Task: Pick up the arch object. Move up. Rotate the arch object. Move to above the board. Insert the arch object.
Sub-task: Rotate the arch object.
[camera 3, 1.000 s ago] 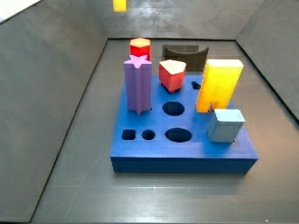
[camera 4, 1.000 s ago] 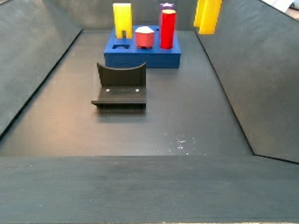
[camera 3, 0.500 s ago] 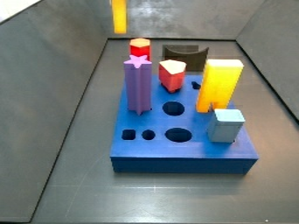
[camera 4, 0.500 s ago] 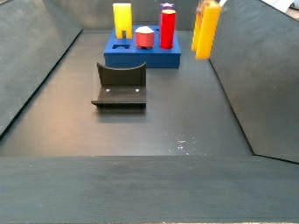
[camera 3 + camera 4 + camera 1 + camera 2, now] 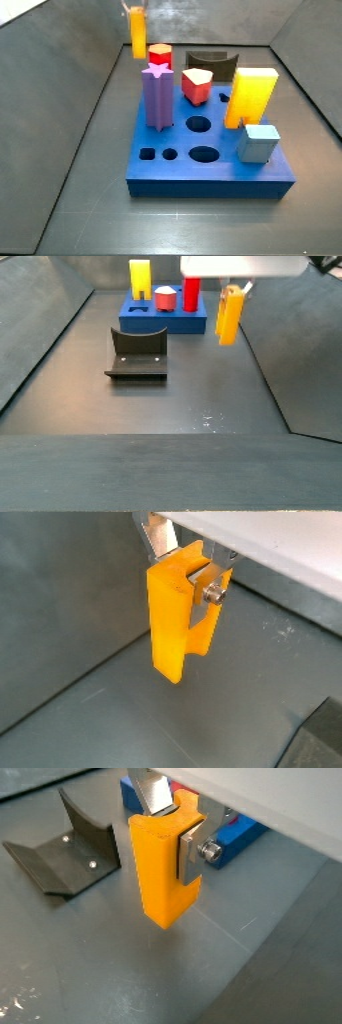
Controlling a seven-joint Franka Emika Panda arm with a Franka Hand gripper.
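My gripper is shut on the arch object, a slim yellow-orange block that hangs upright with its legs pointing sideways. Both wrist views show the silver fingers clamping its upper end. In a side view the arch hangs under the white gripper body, above the dark floor just beside the blue board. In a side view it is beyond the board's far left corner. The board's holes near its front edge are open.
On the board stand a purple star column, a red hexagon block, a red-and-white block, a large yellow block and a light blue cube. The dark fixture stands on the floor beside the board. Sloped grey walls enclose the floor.
The arch object has come down from the top edge of both side views, and the gripper body has entered one of them. Nothing on the board moved.
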